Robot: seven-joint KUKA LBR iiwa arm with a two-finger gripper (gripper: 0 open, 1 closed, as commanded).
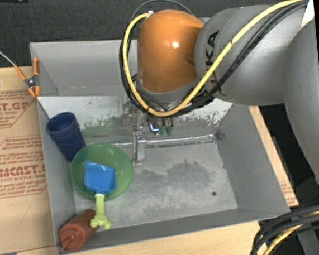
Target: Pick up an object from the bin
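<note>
My gripper (138, 152) hangs below the orange wrist cover, near the middle of the bin, with its tip just off the right rim of a green bowl (119, 161). In the bowl lies a toy shovel with a blue blade (99, 177); its yellow-green handle sticks out over the bowl's front rim. I see nothing held in the gripper.
A dark blue cup (66, 134) stands at the left wall behind the bowl. A red-brown squeeze bottle (75, 233) lies in the front left corner, touching the shovel's handle. The arm comes in from the right over the bin's back half.
</note>
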